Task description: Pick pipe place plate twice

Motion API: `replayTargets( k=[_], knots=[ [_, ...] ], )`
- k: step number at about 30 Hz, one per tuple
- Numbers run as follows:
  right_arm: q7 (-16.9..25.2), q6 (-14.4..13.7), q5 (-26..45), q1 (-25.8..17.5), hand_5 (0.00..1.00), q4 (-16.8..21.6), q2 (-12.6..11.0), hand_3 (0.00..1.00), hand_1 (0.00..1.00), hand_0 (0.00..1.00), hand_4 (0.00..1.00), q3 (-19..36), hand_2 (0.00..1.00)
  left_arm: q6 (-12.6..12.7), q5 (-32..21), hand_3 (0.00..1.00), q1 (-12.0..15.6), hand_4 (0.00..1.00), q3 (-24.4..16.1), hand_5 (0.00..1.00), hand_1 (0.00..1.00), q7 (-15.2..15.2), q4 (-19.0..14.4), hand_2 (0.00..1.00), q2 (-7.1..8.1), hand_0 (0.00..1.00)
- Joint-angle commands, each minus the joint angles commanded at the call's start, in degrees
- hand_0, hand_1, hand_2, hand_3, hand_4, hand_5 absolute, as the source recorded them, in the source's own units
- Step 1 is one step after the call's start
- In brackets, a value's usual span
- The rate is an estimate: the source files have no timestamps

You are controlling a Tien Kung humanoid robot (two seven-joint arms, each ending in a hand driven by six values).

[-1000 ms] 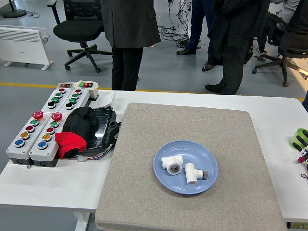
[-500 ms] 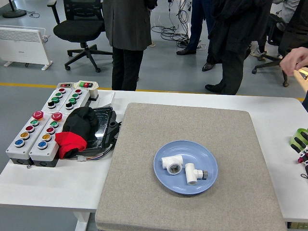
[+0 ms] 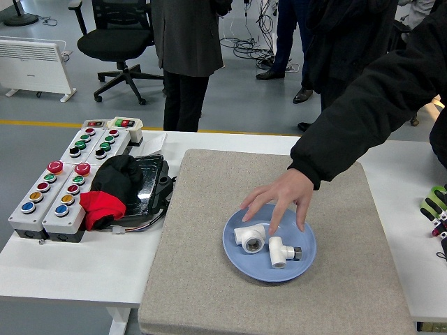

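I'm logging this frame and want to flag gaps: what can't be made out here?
- Far rim of the blue plate: covered in the head view by the person's hand.
- Whether that hand touches the two white pipe fittings: unclear, the fingers overlap them.
- Robot's right hand: cut off by the right edge; only green and black bits show.
- Robot's left hand: out of view.
- Black tray: partly hidden under black and red cloth.

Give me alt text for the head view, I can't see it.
A person's hand in a black sleeve reaches over a blue plate holding two white pipe fittings on a grey mat. Button boxes sit left; the robot's right hand rests at the right edge.
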Motion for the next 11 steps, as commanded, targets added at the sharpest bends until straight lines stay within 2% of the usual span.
replayTargets(
  k=[11],
  knots=[
    [0.0, -0.1, 0.2, 0.0, 0.606, -0.1, 0.1, 0.837, 0.769, 0.790, 0.607, 0.3, 0.826, -0.2, 0.1, 0.649, -0.2, 0.403, -0.1, 0.998, 0.748, 0.0, 0.0, 0.700, 0.00, 0.722]
  ],
)
